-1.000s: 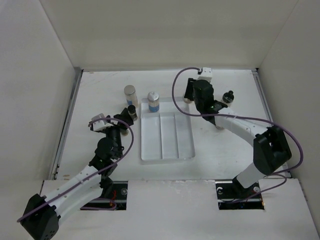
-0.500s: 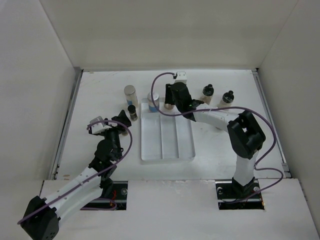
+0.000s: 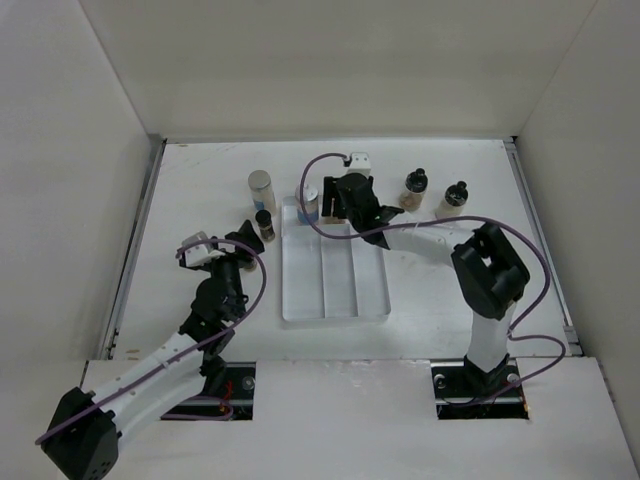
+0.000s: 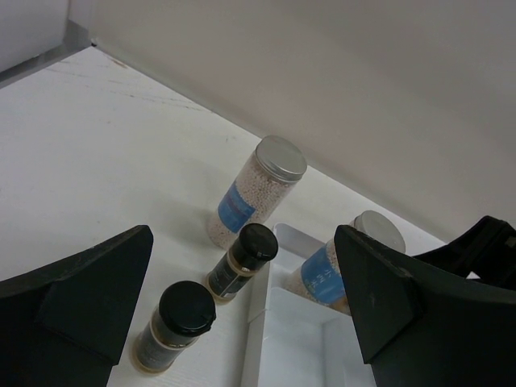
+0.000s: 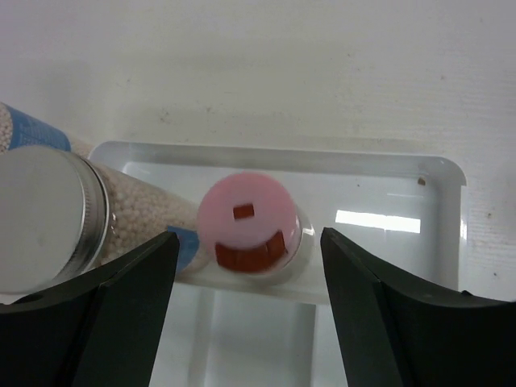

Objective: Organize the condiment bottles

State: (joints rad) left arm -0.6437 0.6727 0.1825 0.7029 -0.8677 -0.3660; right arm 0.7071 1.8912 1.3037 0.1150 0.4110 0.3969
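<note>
A pink-capped bottle stands at the far end of the white tray, between the fingers of my right gripper, which is open with a gap on each side. A silver-capped jar with a blue label stands beside it in the tray. My left gripper is open and empty, left of the tray. Ahead of it stand two black-capped bottles and another silver-capped jar. Two more black-capped bottles stand at the back right.
The tray has three long compartments running toward me. White walls close the table at the back and both sides. My right arm reaches across the table right of the tray.
My right gripper swung left from the back-right bottles to the tray's far end, bringing the pink-capped bottle, and now stands open around it. The left arm has hardly moved.
</note>
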